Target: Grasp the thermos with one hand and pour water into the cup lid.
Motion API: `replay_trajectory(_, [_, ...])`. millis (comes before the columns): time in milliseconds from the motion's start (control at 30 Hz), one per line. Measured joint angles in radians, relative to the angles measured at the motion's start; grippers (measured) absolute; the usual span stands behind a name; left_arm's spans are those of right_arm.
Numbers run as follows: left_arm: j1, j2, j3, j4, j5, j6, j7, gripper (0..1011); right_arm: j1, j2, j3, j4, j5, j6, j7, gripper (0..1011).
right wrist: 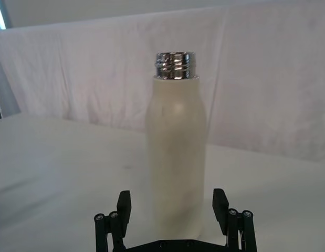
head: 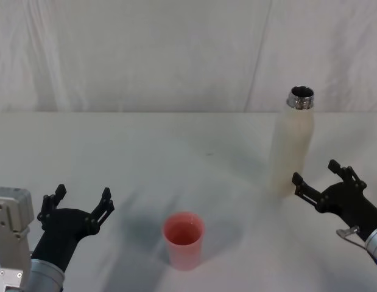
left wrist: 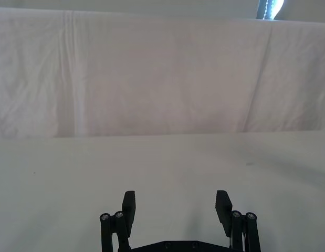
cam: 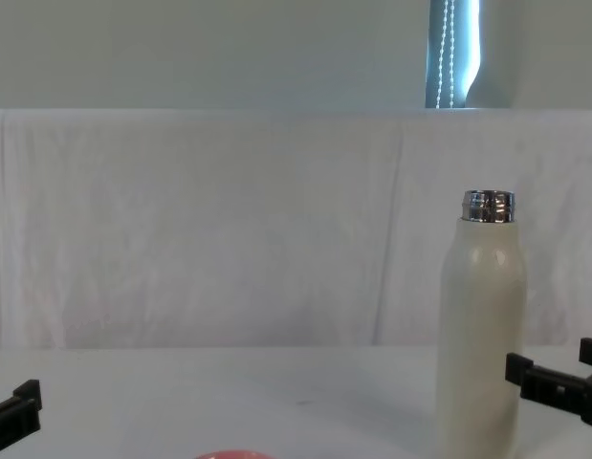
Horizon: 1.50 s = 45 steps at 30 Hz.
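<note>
thermos (head: 291, 145) stands upright on the white table (head: 176, 146), long axis vertical, steel neck up and uncapped, mouth open to the top; what is inside cannot be told. it sits toward the table's right side, about mid depth. cup lid (head: 184, 239) is upright near the front edge, around the middle, mouth up, pink inside, contents cannot be told; well apart from the thermos.

right gripper (head: 319, 180) is just in front of the thermos base, fingers spread wide, holding nothing. in the right wrist view the right gripper (right wrist: 172, 206) has the bottle's lower body showing between its two fingers, not clearly touching.

left gripper (head: 78, 201) hangs near the front left of the table, left of the cup lid, fingers wide apart, holding nothing.
</note>
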Motion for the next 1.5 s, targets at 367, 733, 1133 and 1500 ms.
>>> replay_trajectory(367, [0.0, 0.0, 0.0, 0.0, 0.0, 0.0, 0.0, 1001, 0.096, 0.011, -0.015, 0.109, 0.062, -0.001, 0.037, 1002])
replay_trajectory(733, [0.0, 0.0, 0.0, 0.0, 0.0, 0.0, 0.0, 1001, 0.155, 0.009, -0.048, 0.198, 0.075, -0.005, 0.043, 1001])
replay_trajectory(1133, [0.0, 0.0, 0.0, 0.0, 0.0, 0.0, 0.0, 1001, 0.188, 0.004, -0.075, 0.244, 0.073, -0.01, 0.045, 1001])
replay_trajectory(1500, [0.0, 0.0, 0.0, 0.0, 0.0, 0.0, 0.0, 1001, 0.213, -0.004, -0.092, 0.267, 0.069, -0.014, 0.045, 1002])
